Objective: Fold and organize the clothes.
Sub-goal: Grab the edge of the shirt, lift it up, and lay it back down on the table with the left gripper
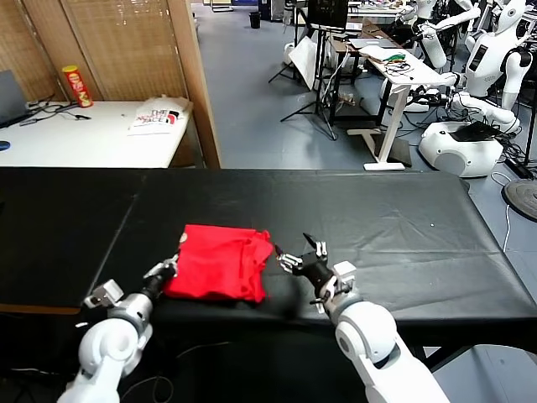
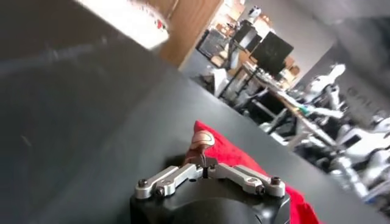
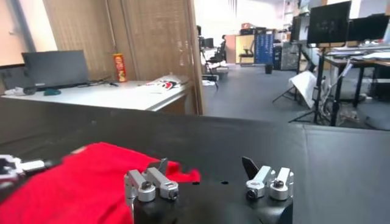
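The clothes are one bright red T-shirt (image 1: 218,262), lying folded into a rough square on the black table (image 1: 403,227) near its front edge. My left gripper (image 1: 168,270) is at the shirt's left edge. In the left wrist view its jaws (image 2: 204,163) meet on a corner of the red cloth (image 2: 244,159). My right gripper (image 1: 299,253) is in the air just off the shirt's right edge, open, with nothing between its fingers. In the right wrist view the shirt (image 3: 79,176) spreads beside the open right gripper (image 3: 206,164), a red corner reaching toward one finger.
A white table (image 1: 50,138) stands behind at the far left, with a red can (image 1: 77,86) and a printed sheet (image 1: 155,120) on it. A wooden partition (image 1: 197,75) rises beside it. Other robots (image 1: 487,75) and desks stand at the back right.
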Controlling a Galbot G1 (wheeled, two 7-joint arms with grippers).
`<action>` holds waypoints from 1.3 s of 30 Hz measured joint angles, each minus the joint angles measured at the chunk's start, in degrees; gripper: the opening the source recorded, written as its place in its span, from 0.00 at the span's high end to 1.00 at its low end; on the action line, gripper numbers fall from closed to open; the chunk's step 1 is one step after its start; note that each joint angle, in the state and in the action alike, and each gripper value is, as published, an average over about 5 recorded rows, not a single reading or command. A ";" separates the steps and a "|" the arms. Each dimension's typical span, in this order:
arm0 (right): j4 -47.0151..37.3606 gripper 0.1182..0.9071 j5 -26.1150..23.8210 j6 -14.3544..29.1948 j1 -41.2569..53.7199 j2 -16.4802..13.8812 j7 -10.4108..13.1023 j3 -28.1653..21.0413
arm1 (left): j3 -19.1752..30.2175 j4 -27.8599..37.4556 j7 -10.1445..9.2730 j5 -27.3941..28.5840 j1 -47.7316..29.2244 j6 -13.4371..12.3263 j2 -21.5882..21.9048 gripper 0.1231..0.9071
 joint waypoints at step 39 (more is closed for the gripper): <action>1.78 0.14 -0.08 -0.03 -4.50 -0.36 0.29 4.57 | 7.14 -15.48 -7.01 13.84 -1.41 5.27 9.38 1.00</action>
